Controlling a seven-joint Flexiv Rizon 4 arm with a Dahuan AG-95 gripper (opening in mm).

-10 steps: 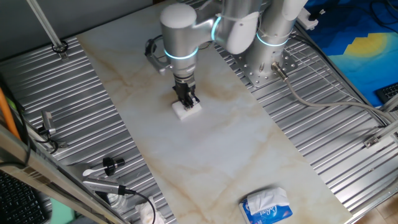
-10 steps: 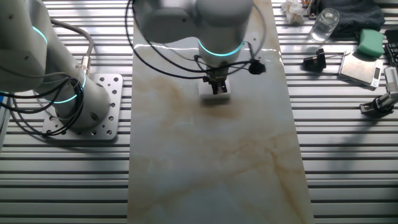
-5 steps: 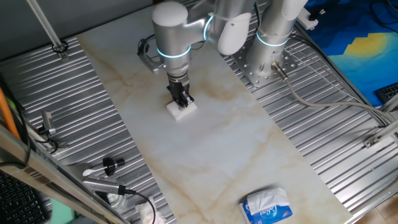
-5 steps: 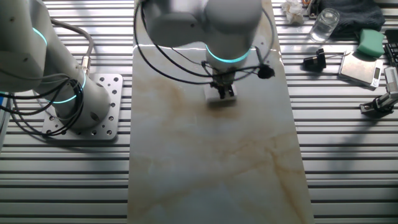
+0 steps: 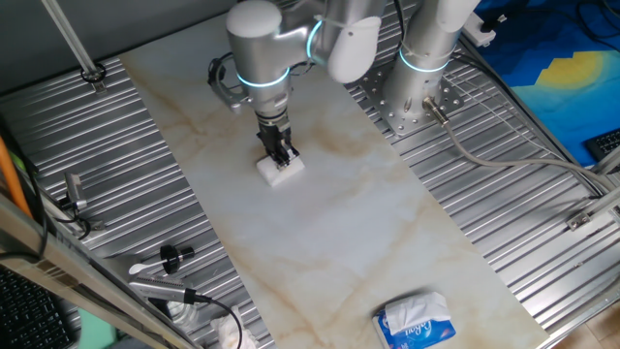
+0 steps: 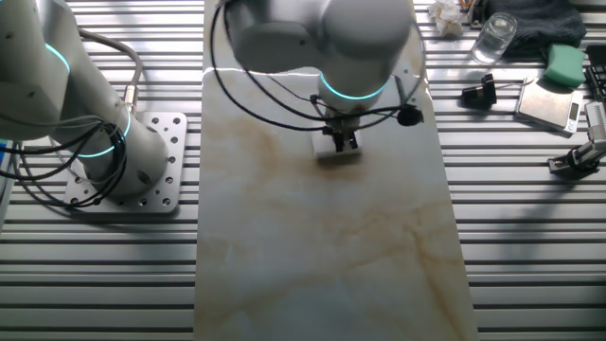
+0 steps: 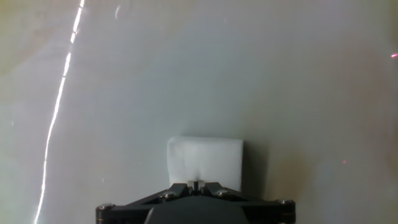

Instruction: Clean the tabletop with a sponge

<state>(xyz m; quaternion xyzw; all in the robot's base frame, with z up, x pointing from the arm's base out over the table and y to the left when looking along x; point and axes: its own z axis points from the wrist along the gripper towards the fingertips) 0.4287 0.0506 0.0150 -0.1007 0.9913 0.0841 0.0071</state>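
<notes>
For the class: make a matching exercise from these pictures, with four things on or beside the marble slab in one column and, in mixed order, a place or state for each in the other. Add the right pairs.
Things
1. small white foam sponge
2. blue-and-white tissue pack
3. clear drinking glass
4. off-white marble tabletop

Places or states
A. stands on the ribbed grey metal, beside a dark cloth
B. lies near one end of the slab, away from the arm
C. clamped in the two-finger gripper, pressed on the slab
D. shows faint tan-brown veins

Pairs: 1-C, 2-B, 3-A, 4-D
</notes>
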